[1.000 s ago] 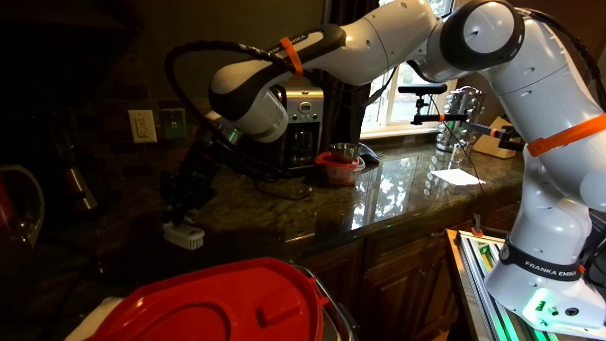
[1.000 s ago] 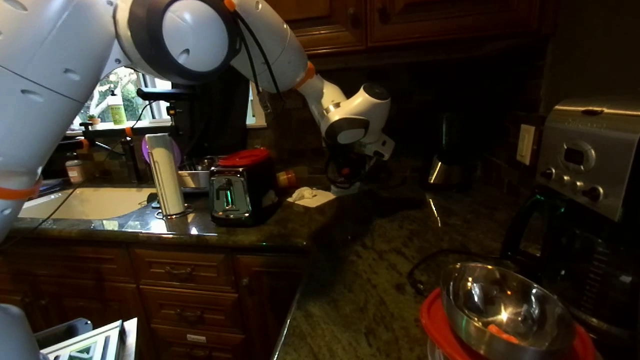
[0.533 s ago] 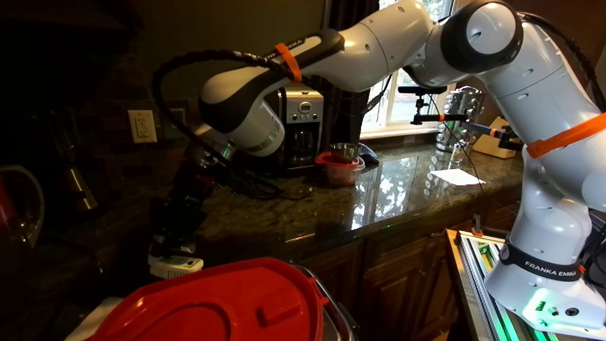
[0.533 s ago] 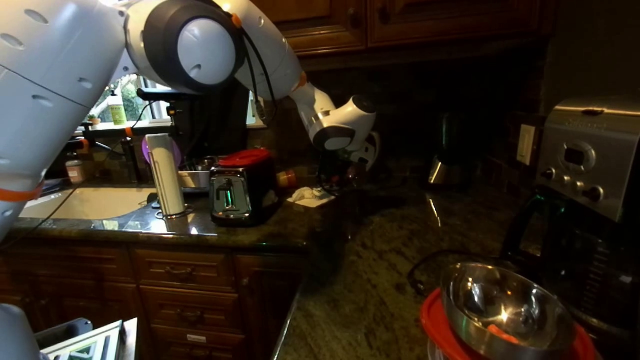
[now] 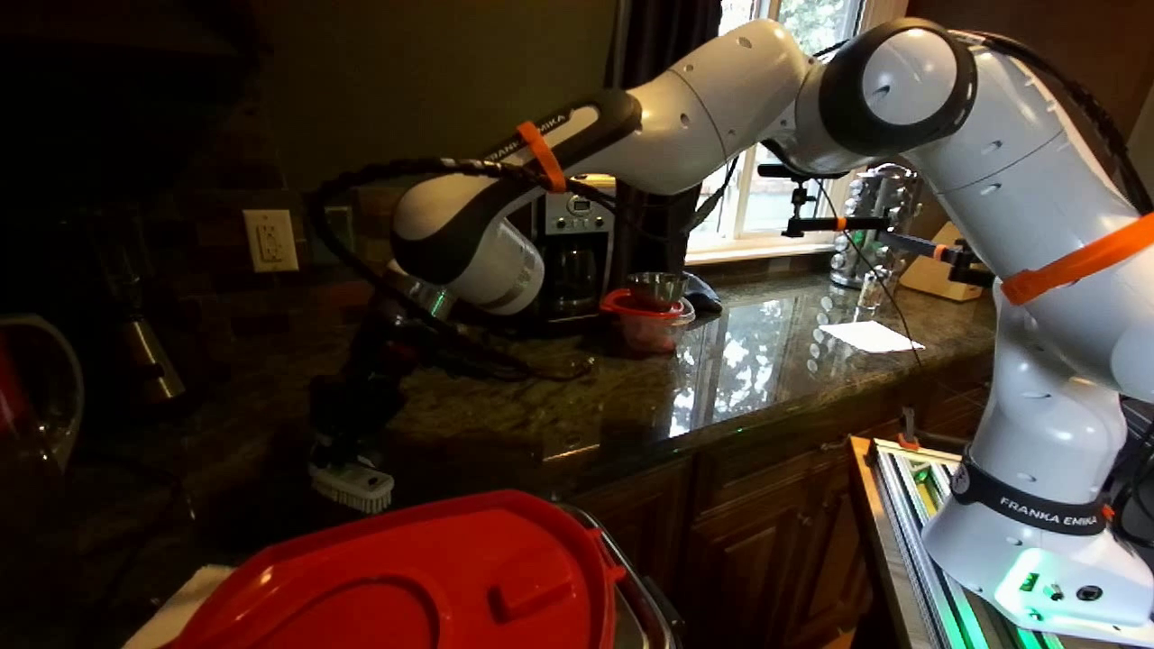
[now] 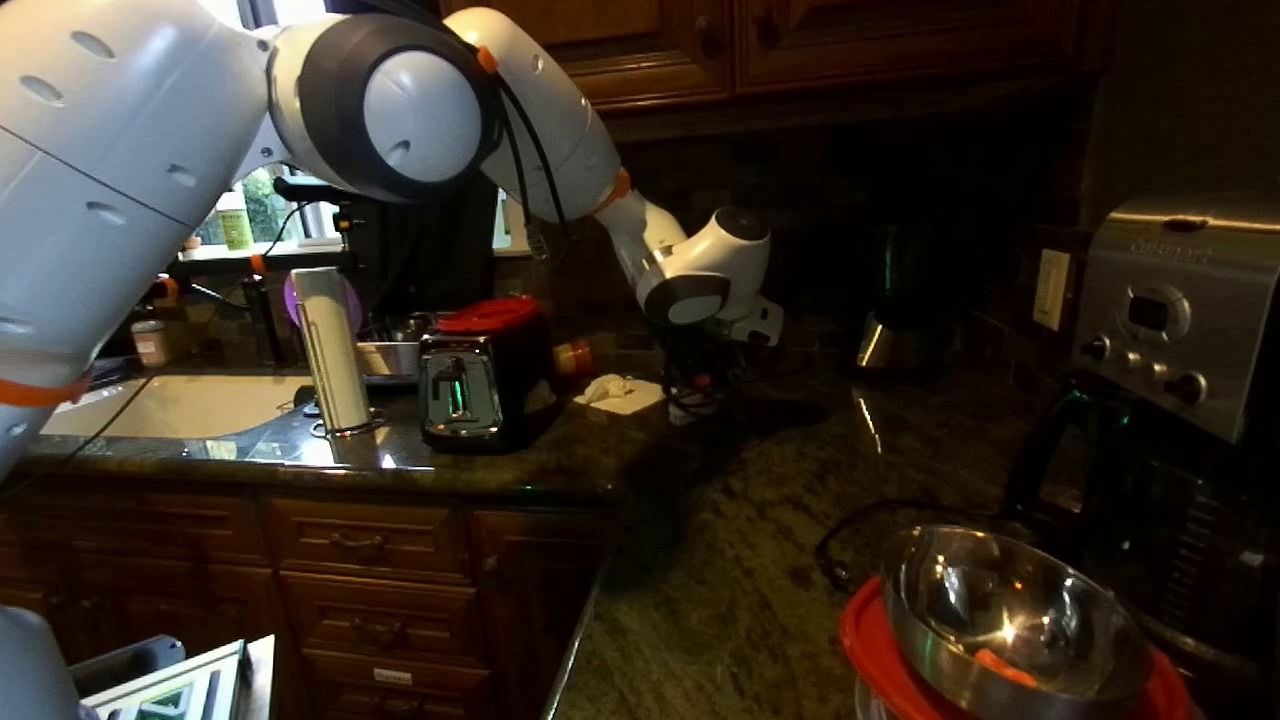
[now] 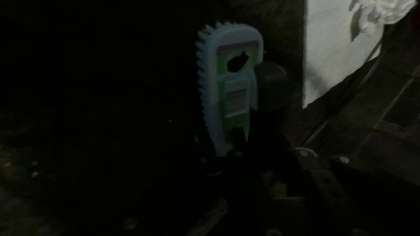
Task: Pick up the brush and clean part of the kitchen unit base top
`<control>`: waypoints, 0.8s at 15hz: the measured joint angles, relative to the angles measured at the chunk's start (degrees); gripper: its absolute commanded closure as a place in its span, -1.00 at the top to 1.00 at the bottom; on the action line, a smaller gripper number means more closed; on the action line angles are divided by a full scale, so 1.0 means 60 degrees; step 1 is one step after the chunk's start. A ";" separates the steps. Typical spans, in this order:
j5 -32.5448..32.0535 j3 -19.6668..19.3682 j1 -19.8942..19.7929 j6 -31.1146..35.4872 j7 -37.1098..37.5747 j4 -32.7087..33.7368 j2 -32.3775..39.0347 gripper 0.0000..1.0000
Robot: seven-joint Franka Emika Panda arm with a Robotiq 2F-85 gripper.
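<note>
The brush has a whitish-grey head with pale bristles facing the counter. In the wrist view the brush shows a green and white label on its back. My gripper is shut on the brush, with a rounded dark fingertip against its side; the rest of the jaws is lost in shadow. In an exterior view the brush is low at the counter's corner, mostly behind the gripper. The dark speckled countertop lies under it and also shows here. I cannot tell whether the bristles touch the stone.
A red lid on a toaster stands close beside the brush. A white sheet with crumpled paper lies near the gripper. The coffee maker, its cord, a steel bowl and a blender base stand around the counter.
The arm has lowered. The brush first swept toward the toaster side and has since moved back, staying in the gripper.
</note>
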 measured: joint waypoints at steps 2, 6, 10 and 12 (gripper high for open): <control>-0.0176 -0.0149 0.0005 0.0307 0.0221 0.0031 0.0118 -0.88; -0.0795 -0.0494 0.0081 0.0538 0.1027 0.0000 0.0037 -0.88; -0.1381 -0.1219 0.0152 0.0783 0.1953 -0.0238 -0.0206 -0.88; -0.1621 -0.1592 0.0172 0.0958 0.2406 -0.0466 -0.0372 -0.88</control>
